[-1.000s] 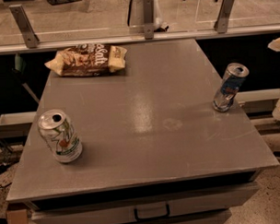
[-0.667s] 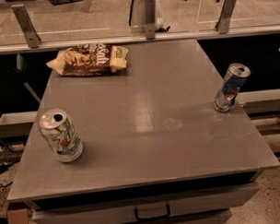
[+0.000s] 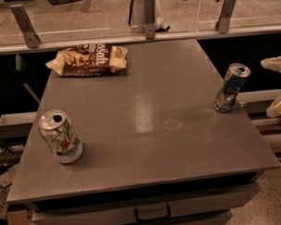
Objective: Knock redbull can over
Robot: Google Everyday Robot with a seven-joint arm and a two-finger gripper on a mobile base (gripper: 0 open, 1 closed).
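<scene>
On the left of the grey table [image 3: 154, 109] a wide white can [image 3: 60, 135] with green and red marks is seen standing up, and it has not been moved. Further back a chip bag [image 3: 88, 60] is seen lying flat near the far edge, and it has not been touched either. Over on the right, close to the table's right edge, the redbull can [image 3: 231, 87] is found: it is the thin silver and blue one, it is standing with a small lean, and it has been left in the same spot as a moment ago. What has changed is at the far right. More of the gripper [image 3: 269, 87] can now be seen past the table's edge, and it has been brought lower, level with the can. Its two pale fingers [image 3: 274, 63] are held spread apart, and nothing is pinched between them. The can has not been touched yet, so the task is judged not done; a sideways push to the left is likely needed.
</scene>
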